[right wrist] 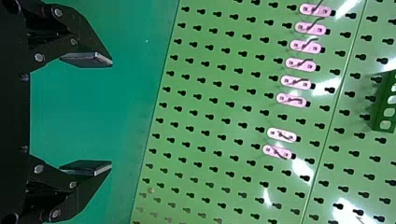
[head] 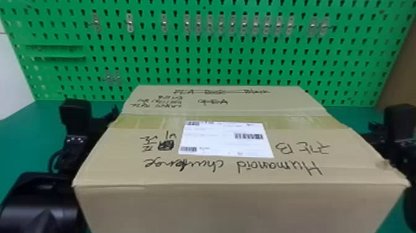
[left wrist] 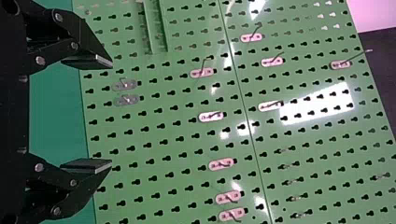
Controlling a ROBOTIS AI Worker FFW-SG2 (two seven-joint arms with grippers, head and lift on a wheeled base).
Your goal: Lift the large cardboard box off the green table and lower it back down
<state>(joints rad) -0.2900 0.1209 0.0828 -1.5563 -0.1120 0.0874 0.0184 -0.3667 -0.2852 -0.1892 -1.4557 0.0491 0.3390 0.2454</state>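
Note:
The large cardboard box (head: pixel 229 170) spans the middle of the head view, its taped top with a white label facing up. Its underside is hidden, so I cannot tell whether it touches the green table (head: pixel 18 133). My left gripper (head: pixel 108 115) is beside the box's left side and my right gripper (head: pixel 374 127) beside its right side, with the forearms along both flanks. In the left wrist view the left gripper (left wrist: pixel 112 114) is open with nothing between its fingers. The right gripper (right wrist: pixel 112 116) likewise stands open and empty in the right wrist view.
A green pegboard (head: pixel 198 66) with small metal hooks rises behind the box. A narrow green ledge (head: pixel 55 57) juts from its left part. Table surface shows left of the left arm.

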